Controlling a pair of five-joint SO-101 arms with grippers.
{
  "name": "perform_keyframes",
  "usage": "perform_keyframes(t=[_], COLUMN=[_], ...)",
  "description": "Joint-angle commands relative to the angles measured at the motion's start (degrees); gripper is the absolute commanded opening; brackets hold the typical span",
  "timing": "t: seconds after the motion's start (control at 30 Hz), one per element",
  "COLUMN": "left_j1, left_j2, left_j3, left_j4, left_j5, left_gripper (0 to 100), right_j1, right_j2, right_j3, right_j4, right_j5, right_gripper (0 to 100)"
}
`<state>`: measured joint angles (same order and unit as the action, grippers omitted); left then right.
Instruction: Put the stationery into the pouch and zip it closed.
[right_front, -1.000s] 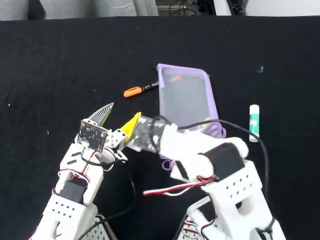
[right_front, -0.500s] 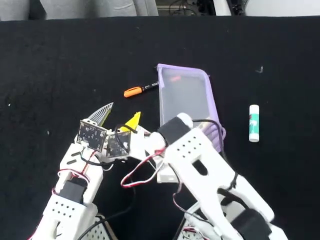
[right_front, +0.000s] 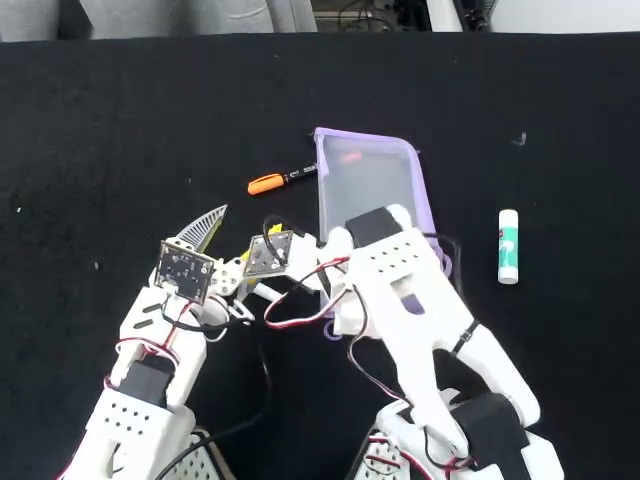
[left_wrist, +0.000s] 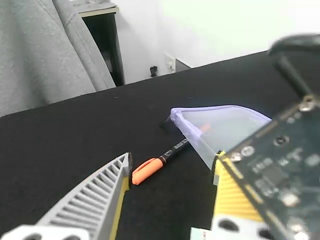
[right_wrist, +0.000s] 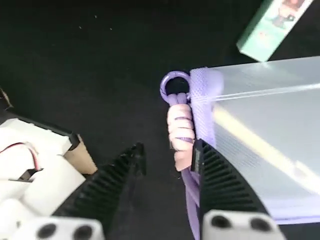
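The near end of the pouch (right_front: 368, 185) is hidden under the right arm in the high view, so its zipper there cannot be seen. Its long side runs from the arms toward the far edge of the black worktop (right_front: 120, 120). Through its clear face a faint orange mark shows, and I cannot tell what it is. The right gripper (right_wrist: 167, 152) has its jaws apart. The pouch's purple strap (right_wrist: 180, 127) lies between them, close against one jaw and not pinched. The left gripper (left_wrist: 172, 162) hangs just beside the right arm's camera board (left_wrist: 280, 170) with its jaws wide apart, holding nothing. The board covers part of its yellow jaw. The pen (right_front: 280, 181) lies on the worktop outside the pouch, with its dark end at the pouch's far corner and its orange cap pointing away. The glue stick (right_front: 509, 246) lies well apart on the right arm's side, parallel to the pouch. The print on its green and white label is too small to read.
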<state>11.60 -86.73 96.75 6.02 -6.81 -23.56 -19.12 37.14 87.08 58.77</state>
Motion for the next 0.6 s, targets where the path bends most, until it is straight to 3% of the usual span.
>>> perform_keyframes(t=[0.0,0.27,0.57], left_j1=[-2.33,-11.82,-23.96], left_j2=[0.18,-0.44,-0.44], left_j3=[1.10,1.10,1.19], left_j4=[-1.49,5.54,10.37], left_j5=[-0.18,-0.44,-0.53], left_gripper=[27,27,27], right_j1=[0.53,0.53,0.53], right_j2=[-1.10,-0.92,-0.75], right_j3=[1.27,6.90,7.16], right_j4=[-1.05,-10.99,-11.43], right_j5=[0.53,0.53,0.53], right_gripper=[15.5,15.5,15.5])
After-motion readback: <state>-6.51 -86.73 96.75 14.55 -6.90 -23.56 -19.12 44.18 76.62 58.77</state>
